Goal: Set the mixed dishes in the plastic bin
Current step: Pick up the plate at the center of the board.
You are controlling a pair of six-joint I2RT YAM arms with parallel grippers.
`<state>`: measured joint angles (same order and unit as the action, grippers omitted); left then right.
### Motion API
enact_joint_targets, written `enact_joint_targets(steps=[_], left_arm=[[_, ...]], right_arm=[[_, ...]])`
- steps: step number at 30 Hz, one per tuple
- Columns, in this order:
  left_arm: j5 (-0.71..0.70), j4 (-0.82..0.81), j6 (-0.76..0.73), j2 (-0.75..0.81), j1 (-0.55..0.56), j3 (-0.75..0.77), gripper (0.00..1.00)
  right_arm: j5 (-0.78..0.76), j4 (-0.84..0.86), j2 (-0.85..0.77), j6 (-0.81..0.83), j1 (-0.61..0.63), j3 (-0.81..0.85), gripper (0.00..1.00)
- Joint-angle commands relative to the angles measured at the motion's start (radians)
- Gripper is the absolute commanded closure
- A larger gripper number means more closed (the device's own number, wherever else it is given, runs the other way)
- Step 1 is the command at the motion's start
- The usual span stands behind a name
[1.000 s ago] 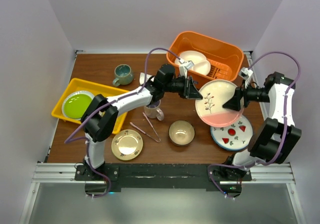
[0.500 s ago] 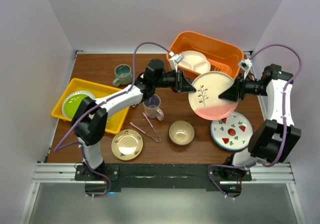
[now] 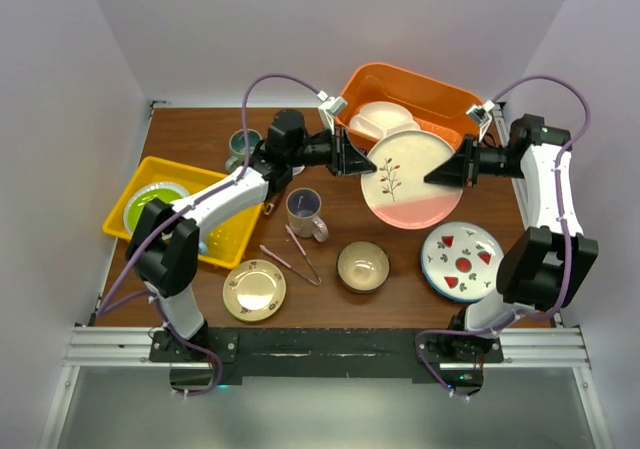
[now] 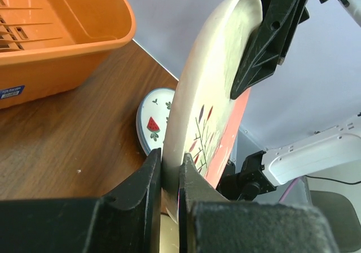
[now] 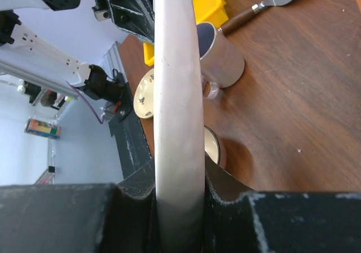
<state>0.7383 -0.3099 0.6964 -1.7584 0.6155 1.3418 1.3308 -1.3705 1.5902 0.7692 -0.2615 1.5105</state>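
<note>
Over table [image 3: 200, 134], floral plate [image 3: 412, 191] hangs pinched between left claw [image 3: 366, 160], right claw [image 3: 430, 179].

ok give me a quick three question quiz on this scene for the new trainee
1. True or false: only the left hand grips the pink floral plate.
2. Fill in: the dish lying in the yellow tray is the ____ plate.
3. Where is the white divided plate? A in the orange bin; B in the yellow tray; C in the left hand.

Key
1. False: the right hand grips the opposite rim.
2. Lime-green: it is the lime-green plate.
3. A
</note>
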Motion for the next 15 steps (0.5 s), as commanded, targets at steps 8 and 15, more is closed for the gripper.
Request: enact_joint_targets(steps=[8, 15], left_arm=[[-0.040, -0.080, 0.025, 0.126, -0.127, 0.043, 0.42], [-0.193, 0.100, -0.226, 0.265, -0.237, 0.048, 0.29]], right_arm=[[0.199, -0.093, 0.108, -0.084, 0.041, 0.221, 1.00], [0.217, -0.094, 0.206, -0.088, 0.041, 0.342, 1.00]])
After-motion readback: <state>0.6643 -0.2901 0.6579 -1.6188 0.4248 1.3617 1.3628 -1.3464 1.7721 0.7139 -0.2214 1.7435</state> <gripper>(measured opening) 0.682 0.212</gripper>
